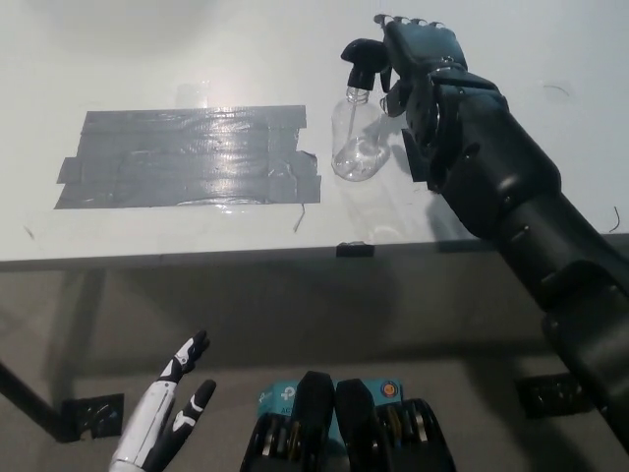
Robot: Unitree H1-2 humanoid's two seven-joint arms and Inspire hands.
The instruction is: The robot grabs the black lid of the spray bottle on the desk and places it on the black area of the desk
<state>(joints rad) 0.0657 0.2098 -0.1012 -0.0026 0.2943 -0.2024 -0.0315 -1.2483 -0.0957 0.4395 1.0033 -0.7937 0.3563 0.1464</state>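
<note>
Upper right of the frame, the right robot hand [418, 54] is reaching against the black lid [362, 59] atop the clear spray bottle [357, 133] standing on the white table [147, 49]; whether it grips is unclear. Left of the bottle, the black area [187, 157] is lying flat. The left robot hand [182, 388] is resting open, lower left.

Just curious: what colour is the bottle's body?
Clear, see-through bottle, black lid; head view.

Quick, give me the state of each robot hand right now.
Left robot hand: open, holding nothing, resting low below the desk edge.
Right robot hand: at the spray bottle's black lid; grasp cannot be told.
</note>
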